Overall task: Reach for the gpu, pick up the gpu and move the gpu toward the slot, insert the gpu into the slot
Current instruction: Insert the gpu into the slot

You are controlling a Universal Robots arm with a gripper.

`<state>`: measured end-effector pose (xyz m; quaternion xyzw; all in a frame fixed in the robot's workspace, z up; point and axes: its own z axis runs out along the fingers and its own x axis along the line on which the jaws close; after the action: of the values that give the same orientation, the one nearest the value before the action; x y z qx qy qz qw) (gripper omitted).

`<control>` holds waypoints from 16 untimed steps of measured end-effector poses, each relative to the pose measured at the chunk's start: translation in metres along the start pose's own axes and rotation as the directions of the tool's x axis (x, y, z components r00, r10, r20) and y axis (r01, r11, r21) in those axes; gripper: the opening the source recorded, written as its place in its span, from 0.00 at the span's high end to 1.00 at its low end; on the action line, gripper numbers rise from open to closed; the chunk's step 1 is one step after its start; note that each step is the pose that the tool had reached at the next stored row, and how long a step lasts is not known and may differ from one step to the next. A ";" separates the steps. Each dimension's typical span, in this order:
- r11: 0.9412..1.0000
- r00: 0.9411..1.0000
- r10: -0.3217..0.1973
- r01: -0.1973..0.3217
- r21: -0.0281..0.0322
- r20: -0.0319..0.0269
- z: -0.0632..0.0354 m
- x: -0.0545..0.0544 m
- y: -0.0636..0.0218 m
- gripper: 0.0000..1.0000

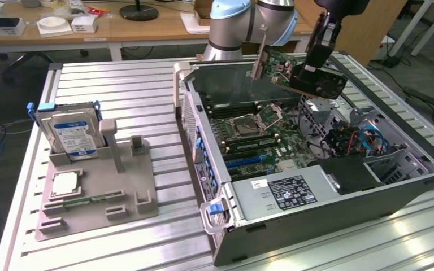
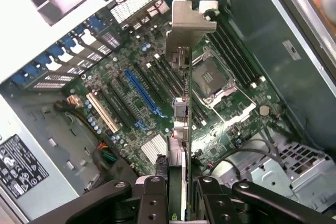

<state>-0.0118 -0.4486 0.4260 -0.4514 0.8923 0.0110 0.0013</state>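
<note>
The gpu (image 1: 276,63) is a green circuit card with a metal end bracket (image 2: 190,20). It hangs tilted in the air above the open computer case (image 1: 398,186), near the case's far wall. My gripper (image 1: 302,72) is shut on the card's edge. In the wrist view the gpu (image 2: 184,129) shows edge-on, running from between my fingers (image 2: 153,195) out over the motherboard. The long blue slot (image 2: 144,94) lies on the board, apart from the card and off to one side of it. In the exterior view the blue slot (image 1: 246,162) sits well below the card.
Inside the case are a processor socket (image 1: 246,125), memory slots, cables (image 1: 352,141) and a labelled power supply (image 1: 289,193). On the exterior view's left a grey fixture (image 1: 122,186) holds a blue-labelled hard drive (image 1: 70,132) and a silver processor chip (image 1: 65,183).
</note>
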 end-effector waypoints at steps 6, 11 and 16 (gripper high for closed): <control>0.996 0.996 -0.084 0.084 -0.001 -0.002 0.0000 0.000 0.0000 0.74; 0.989 0.989 -0.145 0.145 -0.002 -0.003 0.0000 0.000 -0.0001 0.74; 0.978 0.978 -0.209 0.209 -0.003 -0.004 0.0001 0.000 -0.0002 0.74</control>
<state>-0.0118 -0.4489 0.4258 -0.5426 0.8399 0.0111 0.0001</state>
